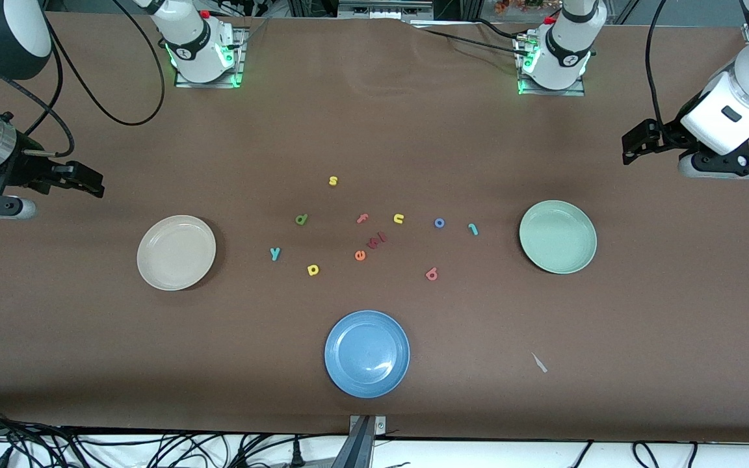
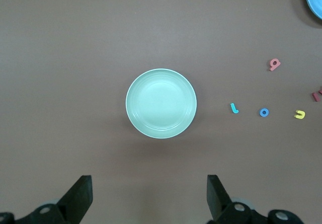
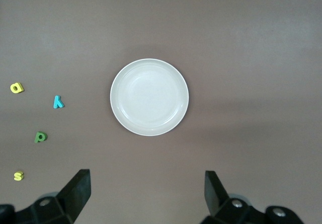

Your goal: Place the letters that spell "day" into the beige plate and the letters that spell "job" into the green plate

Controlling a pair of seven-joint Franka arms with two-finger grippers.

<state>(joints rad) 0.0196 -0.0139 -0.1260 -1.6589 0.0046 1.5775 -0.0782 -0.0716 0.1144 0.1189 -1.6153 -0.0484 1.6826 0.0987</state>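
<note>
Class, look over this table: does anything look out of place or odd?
One thing: a small pale scrap lies on the table, between the blue plate and green plate. It is no letter.

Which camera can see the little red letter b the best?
The left wrist view shows the small salmon-red foam letter b best: whole, lying on the brown table among the other letters. The front view shows it too, smaller. The right wrist view does not show it.
</note>
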